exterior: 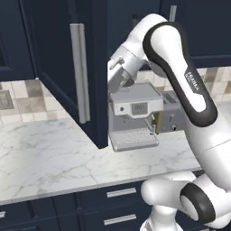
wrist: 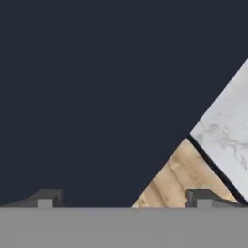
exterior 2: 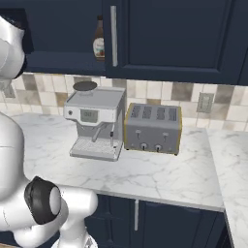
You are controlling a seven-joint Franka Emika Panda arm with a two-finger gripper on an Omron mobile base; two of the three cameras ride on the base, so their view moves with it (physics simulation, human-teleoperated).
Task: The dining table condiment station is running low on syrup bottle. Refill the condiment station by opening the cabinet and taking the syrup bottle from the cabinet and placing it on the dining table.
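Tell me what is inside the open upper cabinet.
In the right base view, one syrup bottle stands on the shelf of the cabinet, beside the neighbouring door's silver handle. The cabinet's left part is hidden by the robot's arm, so anything there cannot be seen.

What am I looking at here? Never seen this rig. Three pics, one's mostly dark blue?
It is a rendered kitchen with a white robot arm on a base that can drive. Two pictures come from cameras on that base, behind the arm to its left and right. The third comes from a camera on the hand, looking along the gripper; its two dark fingers stand apart at the bottom with nothing between them. The dark blue there is a navy surface up close, with a wedge of wood floor and marble beside it.

The cabinet door stands swung open, its silver bar handle facing the left camera. Inside, the right camera shows the syrup bottle on the shelf. On the marble counter below stand a coffee machine and a toaster.
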